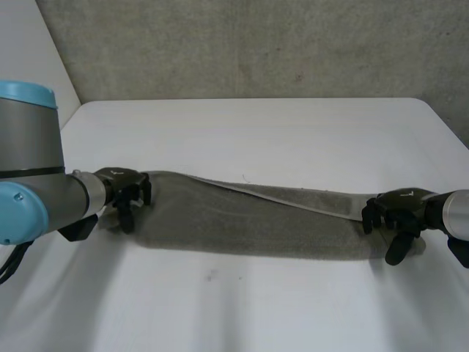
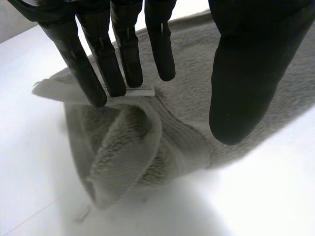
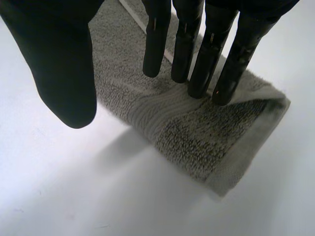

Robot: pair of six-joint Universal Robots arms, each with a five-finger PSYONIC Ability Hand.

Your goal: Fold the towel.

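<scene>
Towel [image 1: 249, 224]: grey, in a long folded strip lying across the table [image 1: 256, 132].
Left hand [image 1: 122, 185]: at the strip's left end (bunched there), fingers [image 2: 120, 64] straight, thumb spread wide, tips by a white label [image 2: 141, 90].
Right hand [image 1: 401, 205]: at the right end, fingers [image 3: 197, 64] straight on the cloth, thumb apart, clasping nothing.

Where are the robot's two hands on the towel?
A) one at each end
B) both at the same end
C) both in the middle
A: the left hand is at one end of the towel, the right hand at the other.
</scene>
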